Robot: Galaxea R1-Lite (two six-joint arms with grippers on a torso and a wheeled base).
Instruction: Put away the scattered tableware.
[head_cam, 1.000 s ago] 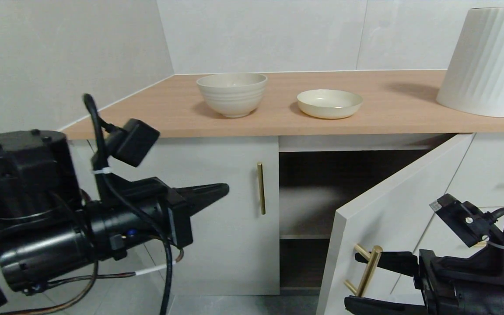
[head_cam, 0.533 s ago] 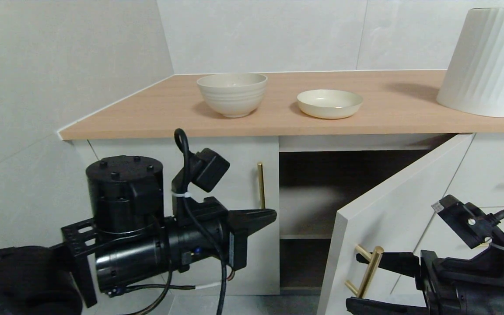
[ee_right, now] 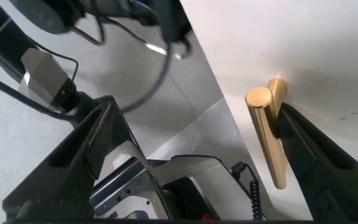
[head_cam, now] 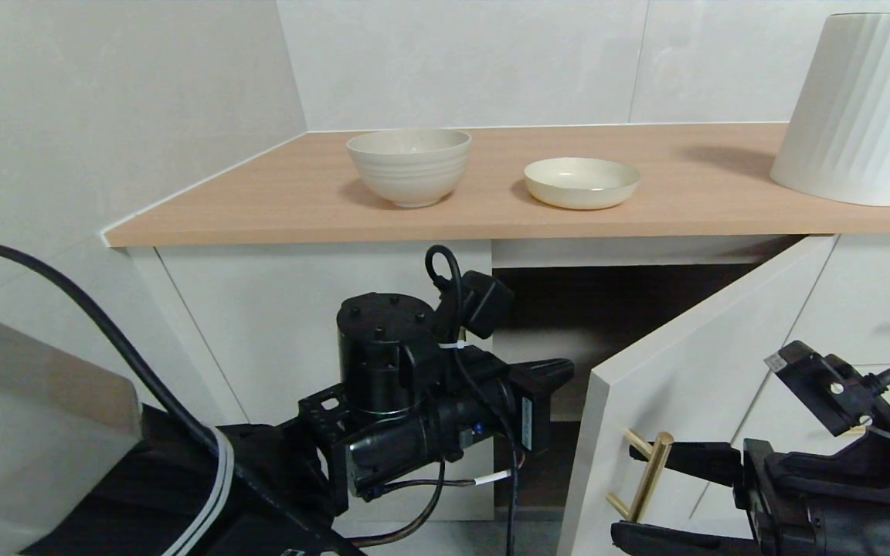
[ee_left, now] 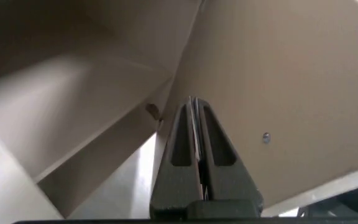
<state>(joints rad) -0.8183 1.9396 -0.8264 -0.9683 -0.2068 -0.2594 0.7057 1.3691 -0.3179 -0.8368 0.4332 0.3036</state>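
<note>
Two pieces of tableware sat on the bench (head_cam: 290,208): one deep ribbed bowl (head_cam: 409,166) towards the corner and one shallow dish (head_cam: 582,182) near it, apart, both upright. One tall white ribbed container (head_cam: 862,108) stood at the bench's far right end. Below, one cupboard door (head_cam: 692,371) hung open, carrying one gold bar handle (head_cam: 650,479).

The left gripper (head_cam: 561,369) was low before the open cupboard, its fingers (ee_left: 194,130) pressed together on nothing. The right gripper (head_cam: 626,494) was spread wide with the handle (ee_right: 267,134) between its fingers; one finger seemed to touch the bar, though that could not be told for sure.

Over the last second the left arm had swept from the far left across the closed door to the mouth of the cupboard. The right gripper had stayed at the handle, and the bowl and dish had not moved.
</note>
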